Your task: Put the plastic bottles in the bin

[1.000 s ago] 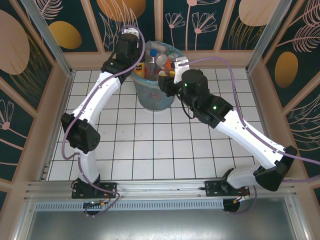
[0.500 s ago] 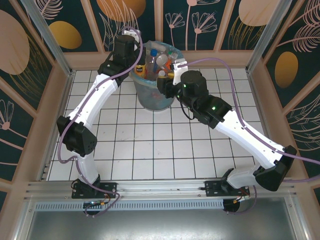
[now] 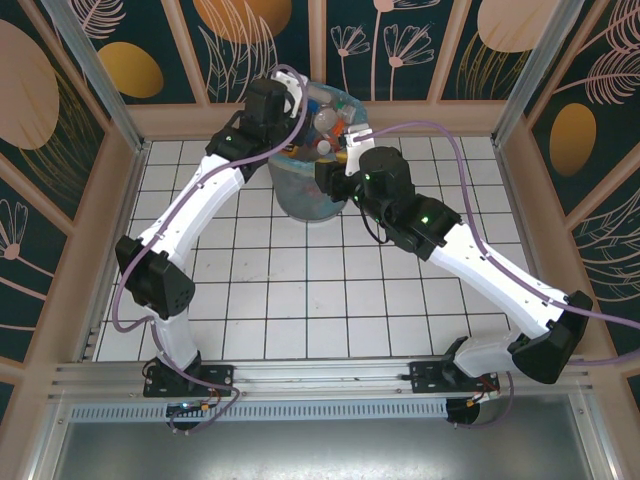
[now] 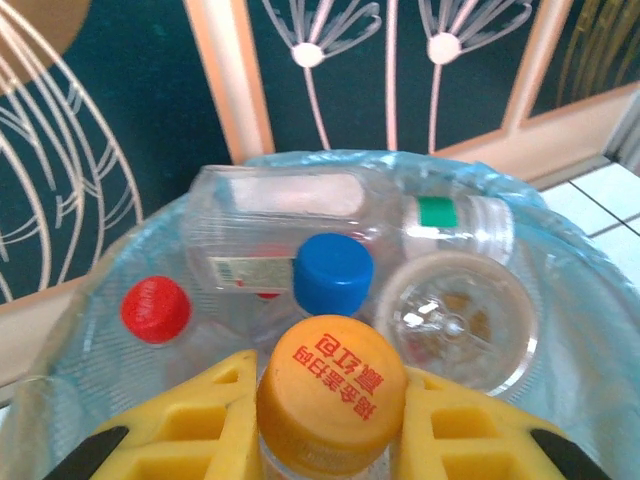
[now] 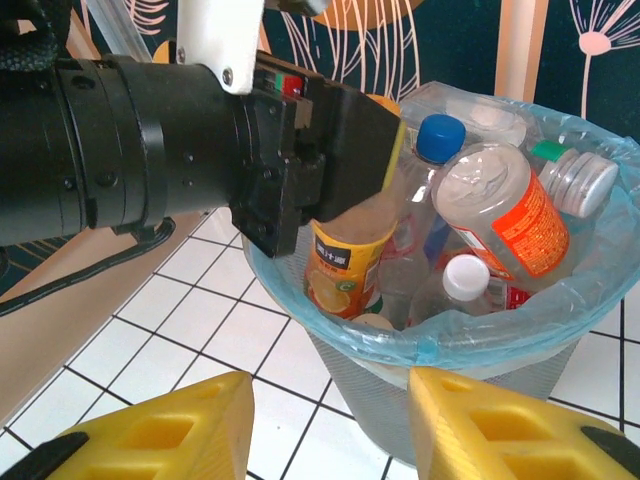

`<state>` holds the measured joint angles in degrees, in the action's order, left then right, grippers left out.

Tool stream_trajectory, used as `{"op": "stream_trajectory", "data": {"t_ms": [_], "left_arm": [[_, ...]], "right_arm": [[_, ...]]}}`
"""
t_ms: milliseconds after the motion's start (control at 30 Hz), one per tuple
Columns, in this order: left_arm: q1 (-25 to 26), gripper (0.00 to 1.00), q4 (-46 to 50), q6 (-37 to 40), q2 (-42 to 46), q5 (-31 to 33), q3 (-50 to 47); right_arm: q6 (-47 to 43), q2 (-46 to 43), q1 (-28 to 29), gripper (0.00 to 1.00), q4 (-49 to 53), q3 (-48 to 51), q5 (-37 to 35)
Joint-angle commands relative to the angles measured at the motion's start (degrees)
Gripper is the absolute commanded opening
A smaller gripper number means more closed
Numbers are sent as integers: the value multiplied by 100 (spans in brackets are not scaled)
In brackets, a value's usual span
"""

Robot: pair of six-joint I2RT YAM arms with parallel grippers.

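My left gripper [image 4: 330, 432] is shut on an orange juice bottle [image 4: 332, 380] just below its orange cap. The bottle [image 5: 345, 265] hangs upright with its lower half inside the bin [image 5: 480, 340], near the left rim. Several plastic bottles lie in the bin: a blue-capped one [image 4: 333, 273], a red-capped one [image 4: 155, 308], a clear one on its side [image 4: 290, 210], and one with an orange label [image 5: 500, 215]. My right gripper [image 5: 330, 430] is open and holds nothing, up at the bin's rim. From above, the left gripper [image 3: 290, 108] is over the bin [image 3: 305, 195].
The bin stands on the white tiled floor [image 3: 300, 290] at the back centre, close to the wooden back wall [image 3: 420, 118]. The two arms meet at the bin, the right wrist [image 3: 378, 172] pressed close to its right side. Open tiles spread in front.
My left arm has swung right from the bin's left rim to over its opening, carrying the orange bottle. The right arm has hardly moved.
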<state>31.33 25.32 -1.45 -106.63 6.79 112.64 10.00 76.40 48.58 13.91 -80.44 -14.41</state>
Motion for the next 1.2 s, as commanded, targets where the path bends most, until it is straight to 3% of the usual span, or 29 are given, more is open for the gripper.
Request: {"op": "stream_trajectory", "data": {"t_ms": [0,100,200,467,733,900,1167], "left_arm": [[264,30,1275,-395,-359,-1133,-375],[264,44,1334,-417,-385,-1321,-330],[263,52,1298,-457,-320,-1369,-335],[266,59,1226,-636,-140,-1606,50],[261,76,1027,-860,134,-1491,397],[265,93,676,-1027,517,-1705,395],[263,90,-158,-1258,1412,-1937,-222]], "right_arm": [[108,-178,-6,45,-257,72,47],[108,-178,-6,45,-274,81,44],[108,-187,-6,45,-261,80,44],[138,-209,-2,45,-258,73,96],[91,-392,-2,45,-264,82,-25],[37,-537,-6,46,-284,90,-155],[48,-644,-6,46,-310,175,-252]]}}
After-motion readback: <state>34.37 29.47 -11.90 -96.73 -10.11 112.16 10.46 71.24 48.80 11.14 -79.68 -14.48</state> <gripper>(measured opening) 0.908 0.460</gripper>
